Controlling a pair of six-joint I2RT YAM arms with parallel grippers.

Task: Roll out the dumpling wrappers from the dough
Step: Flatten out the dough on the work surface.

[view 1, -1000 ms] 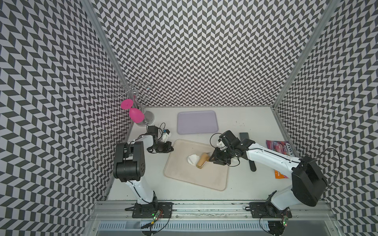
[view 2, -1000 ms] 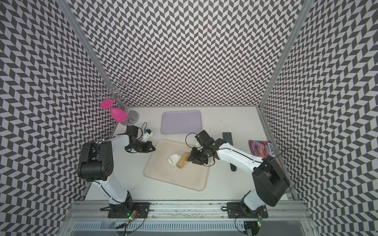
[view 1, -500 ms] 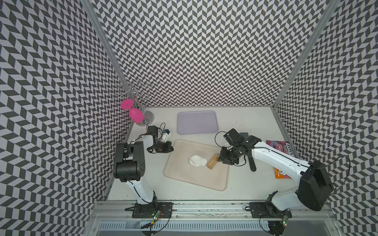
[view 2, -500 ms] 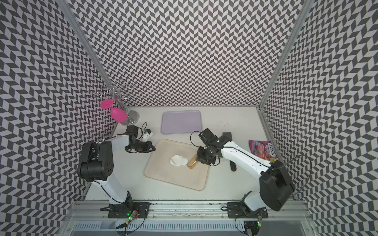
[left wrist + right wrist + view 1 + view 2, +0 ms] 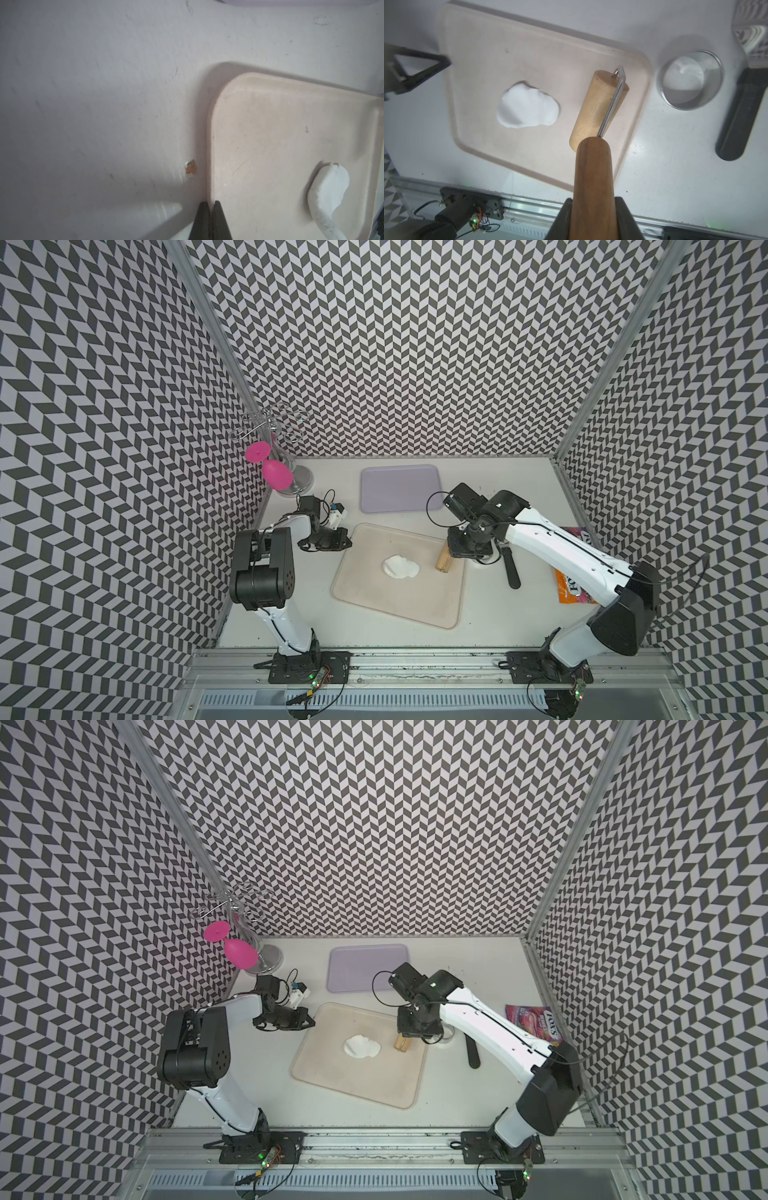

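Dough [image 5: 401, 567] mid tray [image 5: 395, 605], btwn L pincer [image 5: 347, 543] (pressed together, at tray corner) & R pincer [image 5: 592, 207] pinching roller handle [image 5: 592, 166]

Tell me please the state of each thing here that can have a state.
Dough: partly flattened lump, on the tray.
Roller: held by its handle, drum over the tray, apart from the dough.
Right gripper: shut on the roller.
Left gripper: shut, empty, tips at the tray's edge.
Cutter: upright on the table, beside the tray.
Glass: hanging upside down from the rack.
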